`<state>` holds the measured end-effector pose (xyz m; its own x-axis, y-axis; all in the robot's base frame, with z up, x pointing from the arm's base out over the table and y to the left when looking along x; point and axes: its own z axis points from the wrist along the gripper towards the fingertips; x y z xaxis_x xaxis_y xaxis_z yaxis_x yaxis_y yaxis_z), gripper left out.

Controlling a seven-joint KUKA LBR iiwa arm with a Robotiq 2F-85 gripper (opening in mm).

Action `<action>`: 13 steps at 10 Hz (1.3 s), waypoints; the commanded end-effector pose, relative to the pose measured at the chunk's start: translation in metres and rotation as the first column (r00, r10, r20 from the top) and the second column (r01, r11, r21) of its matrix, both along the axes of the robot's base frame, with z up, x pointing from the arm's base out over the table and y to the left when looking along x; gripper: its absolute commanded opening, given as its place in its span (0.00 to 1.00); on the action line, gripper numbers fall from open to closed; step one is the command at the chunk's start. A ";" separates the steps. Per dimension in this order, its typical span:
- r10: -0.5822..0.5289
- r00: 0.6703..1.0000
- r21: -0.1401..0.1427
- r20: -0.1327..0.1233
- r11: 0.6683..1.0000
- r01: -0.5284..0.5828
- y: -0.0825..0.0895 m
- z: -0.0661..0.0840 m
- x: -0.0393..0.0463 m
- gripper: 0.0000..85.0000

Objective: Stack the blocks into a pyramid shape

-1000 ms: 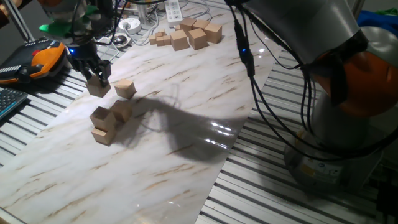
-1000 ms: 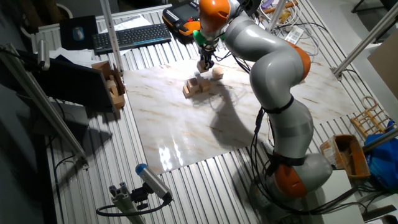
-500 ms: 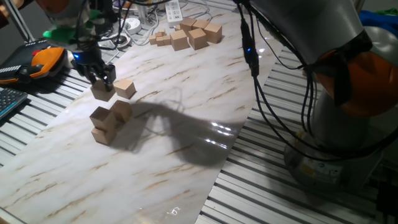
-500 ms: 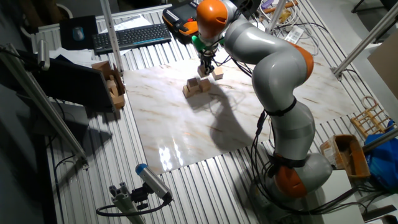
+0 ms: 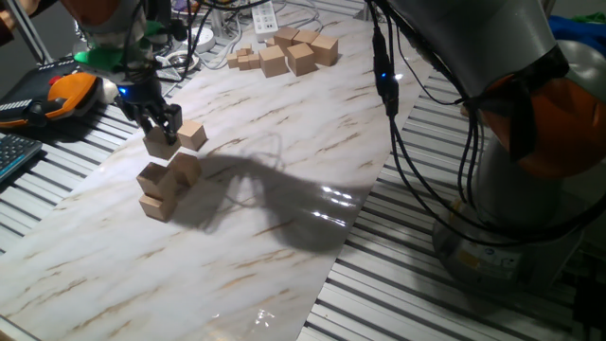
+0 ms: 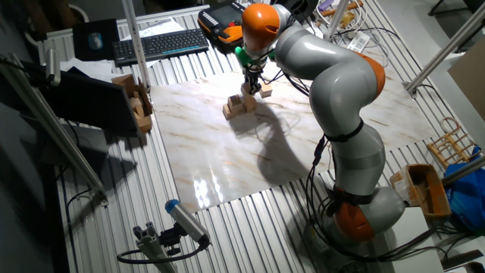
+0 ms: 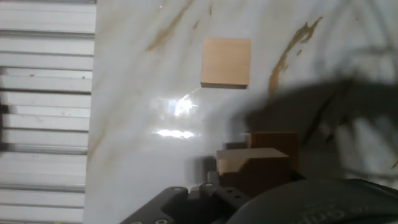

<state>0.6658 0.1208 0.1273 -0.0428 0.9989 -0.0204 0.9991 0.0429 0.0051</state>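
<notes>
My gripper [image 5: 161, 131] is shut on a tan wooden block [image 5: 159, 145] and holds it just above and behind the heap. The heap [image 5: 163, 186] is three tan blocks: one sits on top of another [image 5: 156, 205], and a third [image 5: 186, 169] stands against them. A loose block [image 5: 192, 134] lies on the marble board right beside the gripper. In the other fixed view the gripper [image 6: 249, 85] hangs over the heap [image 6: 238, 105], with the loose block [image 6: 265, 90] to its right. In the hand view the loose block [image 7: 226, 62] lies ahead and the held block [image 7: 251, 160] is near the bottom.
A pile of spare wooden pieces [image 5: 286, 51] lies at the board's far edge. An orange device [image 5: 72, 89] and a keyboard [image 5: 13, 152] sit to the left on the slatted table. The arm's cable [image 5: 388, 104] hangs over the board's right side.
The gripper has carried its block to the right and toward the heap, from beside the loose block to just behind the heap's top. The other blocks have not moved.
</notes>
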 end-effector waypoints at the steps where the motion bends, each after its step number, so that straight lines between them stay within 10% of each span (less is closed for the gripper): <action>1: -0.001 1.000 0.008 0.002 1.000 0.001 0.001 -0.002 -0.0008 0.00; 13: 0.027 0.999 -0.002 0.023 1.000 -0.027 0.002 -0.007 -0.0011 0.00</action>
<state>0.6648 0.1221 0.1209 -0.0672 0.9974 -0.0247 0.9972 0.0679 0.0301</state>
